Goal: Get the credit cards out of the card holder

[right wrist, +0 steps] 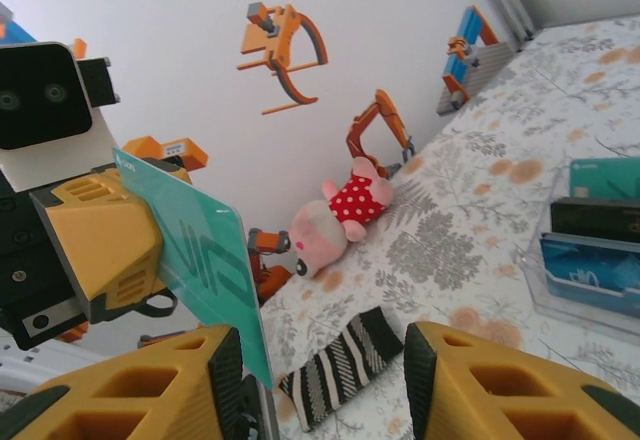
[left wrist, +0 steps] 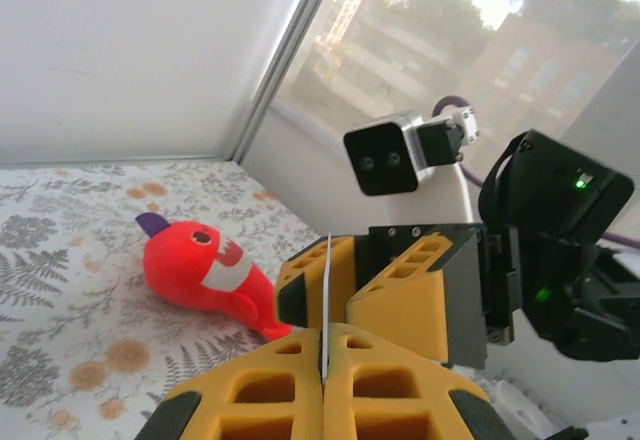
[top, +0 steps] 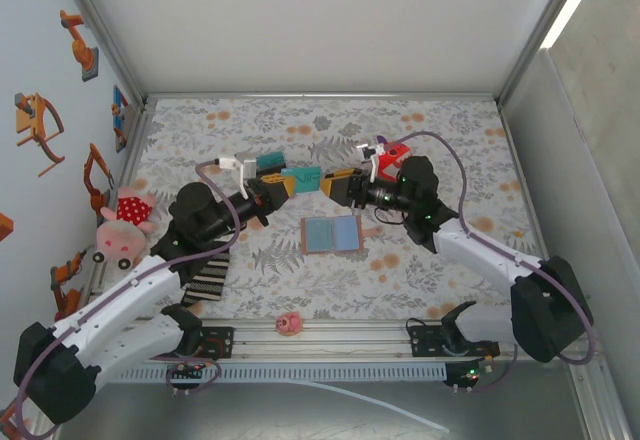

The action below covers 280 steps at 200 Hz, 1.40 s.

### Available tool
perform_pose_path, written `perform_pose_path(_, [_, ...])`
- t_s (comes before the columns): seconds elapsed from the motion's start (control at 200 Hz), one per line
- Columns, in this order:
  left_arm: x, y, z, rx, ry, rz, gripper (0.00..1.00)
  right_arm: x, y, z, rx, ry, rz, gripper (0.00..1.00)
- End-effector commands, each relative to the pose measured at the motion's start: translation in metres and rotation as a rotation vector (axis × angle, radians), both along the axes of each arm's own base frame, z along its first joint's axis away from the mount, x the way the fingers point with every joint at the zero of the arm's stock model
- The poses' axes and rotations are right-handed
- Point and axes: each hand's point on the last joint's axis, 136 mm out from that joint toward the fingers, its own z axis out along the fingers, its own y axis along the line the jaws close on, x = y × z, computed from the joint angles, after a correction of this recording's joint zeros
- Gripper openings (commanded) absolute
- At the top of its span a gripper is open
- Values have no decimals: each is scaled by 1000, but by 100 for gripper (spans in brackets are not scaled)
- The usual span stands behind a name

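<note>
My left gripper (top: 283,184) pinches a thin teal plastic card (top: 300,180) in the air just beyond the far edge of the open tan bifold card holder (top: 332,232), which lies flat with its blue inner faces up. My right gripper (top: 328,184) meets it there, yellow fingers (right wrist: 520,390) spread, the card beside one.
</note>
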Motion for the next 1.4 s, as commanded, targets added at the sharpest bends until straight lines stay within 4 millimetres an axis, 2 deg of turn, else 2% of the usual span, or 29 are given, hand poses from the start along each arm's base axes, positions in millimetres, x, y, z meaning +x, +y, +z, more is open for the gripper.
perform_pose_path(0.0, [-1,-4,10,-72,3,-29,0,-11,10,44,105,-102,80,46])
perform_pose_path(0.175, [4,-10,3,-106,27,-42,0,-19,18,51,114,-124,136,39])
perform_pose_path(0.351, [6,-15,1,-98,37,-58,0,-23,20,55,118,-133,164,16])
perform_pose_path(0.456, [7,-12,0,-71,28,-44,6,-26,19,59,124,-145,166,6])
perform_pose_path(0.506, [6,-10,1,-55,17,-39,11,-27,18,60,123,-149,169,0])
perform_pose_path(0.596, [5,-3,0,7,-3,-25,27,-30,17,59,112,-156,176,0])
perform_pose_path(0.671, [3,5,0,84,-31,-1,42,-30,17,51,65,-150,176,0])
perform_pose_path(0.791, [3,18,-4,248,-45,38,51,-32,14,32,-74,-141,163,0])
perform_pose_path(0.952, [-6,15,-2,388,-69,-43,71,-39,6,22,-185,-161,168,0])
perform_pose_path(1.057, [-7,7,-2,445,-60,-106,71,-44,5,22,-213,-167,191,0])
perform_pose_path(1.222, [-11,-11,-2,482,-38,-238,62,-50,4,22,-231,-175,226,0])
perform_pose_path(1.397, [-17,-23,-9,510,-23,-355,60,-55,3,21,-241,-179,251,0])
